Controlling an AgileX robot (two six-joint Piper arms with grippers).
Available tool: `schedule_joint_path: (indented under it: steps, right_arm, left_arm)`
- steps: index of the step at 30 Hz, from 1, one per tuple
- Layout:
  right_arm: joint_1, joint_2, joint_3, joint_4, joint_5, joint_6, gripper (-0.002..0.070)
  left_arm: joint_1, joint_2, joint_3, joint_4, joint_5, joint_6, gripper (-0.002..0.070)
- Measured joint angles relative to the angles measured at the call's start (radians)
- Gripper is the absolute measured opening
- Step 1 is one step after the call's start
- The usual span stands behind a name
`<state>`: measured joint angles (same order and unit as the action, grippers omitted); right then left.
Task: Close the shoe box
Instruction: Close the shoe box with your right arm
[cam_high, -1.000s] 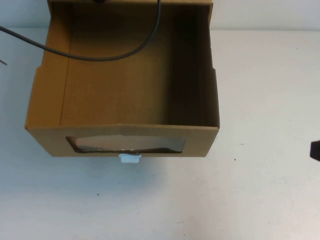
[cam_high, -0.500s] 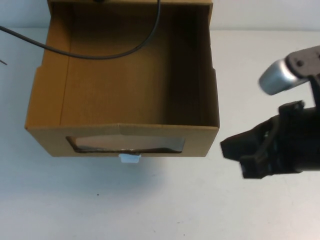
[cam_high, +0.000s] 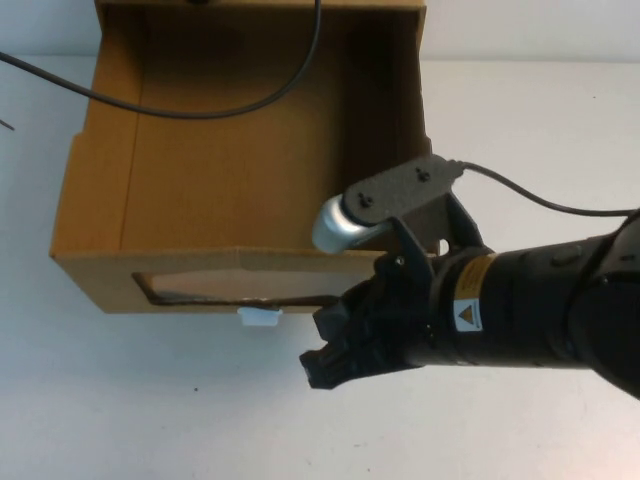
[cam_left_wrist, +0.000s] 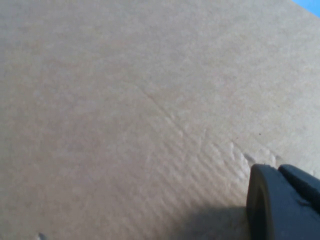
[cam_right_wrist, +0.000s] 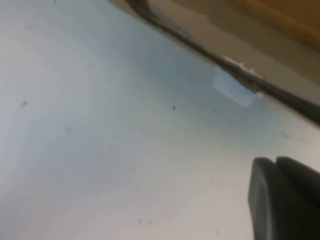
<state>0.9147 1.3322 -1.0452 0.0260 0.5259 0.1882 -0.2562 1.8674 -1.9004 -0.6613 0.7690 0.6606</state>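
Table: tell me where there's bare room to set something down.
Bare table lies in front of the shoe box, left of the right gripper. Also right of the box, behind the arm. Crowded by the tab. Left gripper rests against cardboard.

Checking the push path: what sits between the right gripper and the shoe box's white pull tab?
Nothing: the high view shows only bare table between the right gripper and the pull tab of the shoe box.
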Motion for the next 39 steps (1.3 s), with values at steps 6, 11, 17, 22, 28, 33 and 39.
schedule_joint_path:
  steps: [6,11,17,22,28,33,39]
  right_arm:
    - [0.000,0.064,-0.076,-0.006,-0.043,0.003,-0.0011]
    - [0.000,0.133,-0.143,-0.026,-0.044,0.003,-0.0011]
    - [-0.013,0.198,-0.213,-0.032,-0.041,0.003,-0.0011]
    - [-0.033,0.214,-0.248,-0.044,-0.044,0.003,-0.0011]
    - [-0.064,0.220,-0.291,-0.051,-0.078,0.003,-0.0011]
    - [-0.136,0.266,-0.355,-0.051,-0.085,0.003,-0.0011]
    - [-0.182,0.328,-0.416,-0.051,-0.086,0.003,-0.0011]
  left_arm:
    - [0.000,0.000,0.000,0.000,-0.004,0.000,-0.0002]
    - [0.000,0.000,0.000,0.000,-0.006,0.000,-0.0002]
    - [0.000,0.000,0.000,0.000,-0.007,-0.001,-0.0002]
    - [0.000,0.000,0.000,0.000,-0.007,-0.001,-0.0002]
    - [0.000,0.000,0.000,0.000,-0.007,-0.001,-0.0002]
    - [0.000,0.000,0.000,0.000,-0.009,-0.001,-0.0002]
    - [0.000,0.000,0.000,0.000,-0.009,-0.001,-0.0002]
